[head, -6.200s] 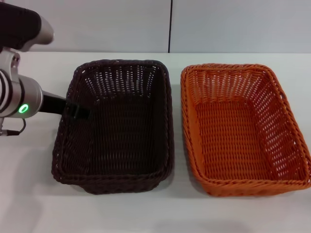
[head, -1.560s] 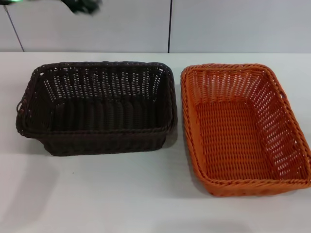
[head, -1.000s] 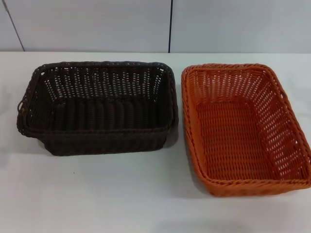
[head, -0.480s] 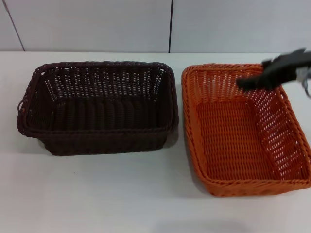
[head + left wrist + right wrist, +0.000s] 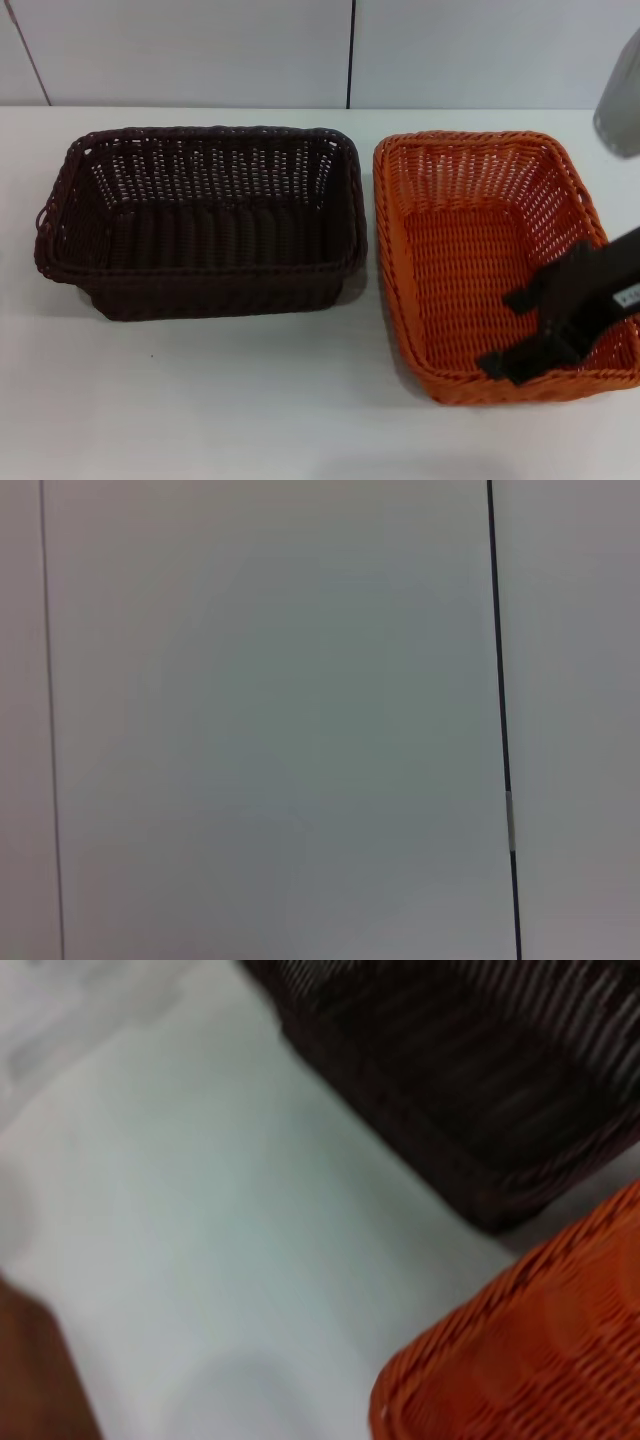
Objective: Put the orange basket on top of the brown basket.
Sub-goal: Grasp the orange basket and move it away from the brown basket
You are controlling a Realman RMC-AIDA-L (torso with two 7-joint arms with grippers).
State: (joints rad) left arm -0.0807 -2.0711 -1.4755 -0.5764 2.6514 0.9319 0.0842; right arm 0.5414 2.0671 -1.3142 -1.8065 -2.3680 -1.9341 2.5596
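The orange basket [image 5: 450, 250] stands on the white table at the right, open side up. The brown basket [image 5: 200, 215] stands to its left, turned with its long side across. My right gripper [image 5: 508, 332] is open over the front right part of the orange basket, one finger above the inside and the other at the front rim. It holds nothing. The right wrist view shows a corner of the orange basket [image 5: 530, 1350] and the brown basket [image 5: 480, 1090]. My left gripper is out of view.
The white table [image 5: 250, 400] runs in front of both baskets. A narrow gap separates them. A grey panelled wall [image 5: 200, 50] stands behind the table. The left wrist view shows only that wall [image 5: 300, 730].
My right gripper has moved from the far right side of the orange basket to its front right part. Both baskets have stayed still over the last second.
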